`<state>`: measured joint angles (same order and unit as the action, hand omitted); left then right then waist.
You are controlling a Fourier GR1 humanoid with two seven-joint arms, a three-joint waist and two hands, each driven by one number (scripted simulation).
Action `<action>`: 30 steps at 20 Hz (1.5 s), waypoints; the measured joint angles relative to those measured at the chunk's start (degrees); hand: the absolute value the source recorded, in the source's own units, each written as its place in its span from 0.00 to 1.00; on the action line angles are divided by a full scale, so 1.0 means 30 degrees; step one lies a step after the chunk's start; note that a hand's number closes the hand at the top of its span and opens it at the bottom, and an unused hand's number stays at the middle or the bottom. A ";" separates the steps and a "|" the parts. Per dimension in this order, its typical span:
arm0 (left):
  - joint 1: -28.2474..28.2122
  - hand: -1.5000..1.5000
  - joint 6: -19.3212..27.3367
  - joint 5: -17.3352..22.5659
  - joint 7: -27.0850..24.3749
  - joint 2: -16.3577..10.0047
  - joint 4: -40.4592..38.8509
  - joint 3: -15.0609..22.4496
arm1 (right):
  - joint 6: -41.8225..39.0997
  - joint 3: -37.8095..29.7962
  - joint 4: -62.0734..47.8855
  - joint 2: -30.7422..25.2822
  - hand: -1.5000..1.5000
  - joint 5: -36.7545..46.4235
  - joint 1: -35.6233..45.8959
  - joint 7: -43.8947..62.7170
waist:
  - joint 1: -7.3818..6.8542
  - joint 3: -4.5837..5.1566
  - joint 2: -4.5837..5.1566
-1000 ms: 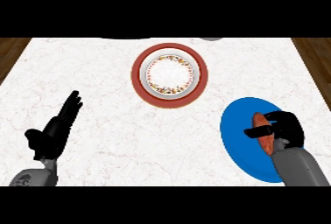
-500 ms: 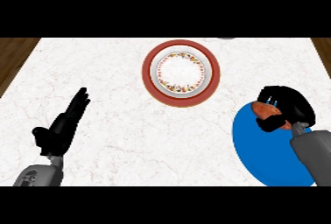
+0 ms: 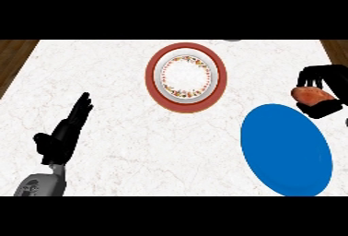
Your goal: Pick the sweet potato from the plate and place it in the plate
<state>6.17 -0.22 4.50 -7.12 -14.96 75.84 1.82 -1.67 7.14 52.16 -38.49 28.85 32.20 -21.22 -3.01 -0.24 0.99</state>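
At the right edge of the head view, an orange-brown sweet potato (image 3: 311, 96) sits inside the robot's black right hand (image 3: 325, 76). The fingers curl over it from above and the thumb closes beneath it, so the hand is holding it. The sweet potato is just beyond the upper right rim of a plain blue round plate (image 3: 285, 152), over the white marble counter (image 3: 122, 92) and not on the plate. The blue plate lies at the lower right of the counter. Farther up, near the middle, lies a round plate with a red rim (image 3: 152, 78) and a white centre ringed with a small floral pattern, well apart from the sweet potato. At the lower left, the black left hand (image 3: 65, 133) rests with fingers straight and pointing up, holding nothing, on its grey forearm (image 3: 41, 184).
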 measured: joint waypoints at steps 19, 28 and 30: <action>-0.0446 0.50 -0.0191 -0.0376 0.0121 0.0237 0.0131 -0.0739 | 0.0873 -0.1966 -0.4615 0.3416 1.00 0.0286 0.7177 -0.3109 | 0.0701 0.0079 -0.0277; -0.0341 0.50 -0.0607 -0.0389 0.0244 0.0103 0.0027 -0.1128 | 0.1074 -0.1223 -0.6483 0.6936 1.00 0.1354 0.9371 -0.1760 | 0.0603 0.0082 -0.0244; -0.0206 0.50 -0.0674 -0.0404 0.0037 0.0196 -0.0206 -0.1182 | 0.1400 -0.1111 -0.7060 0.7818 1.00 0.1606 0.9822 -0.1557 | 0.0578 0.0080 -0.0222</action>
<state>5.55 -2.24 3.29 -7.01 -14.37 75.22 -1.72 2.53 3.80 30.98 -15.04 33.67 61.67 -25.90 -1.28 0.00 0.32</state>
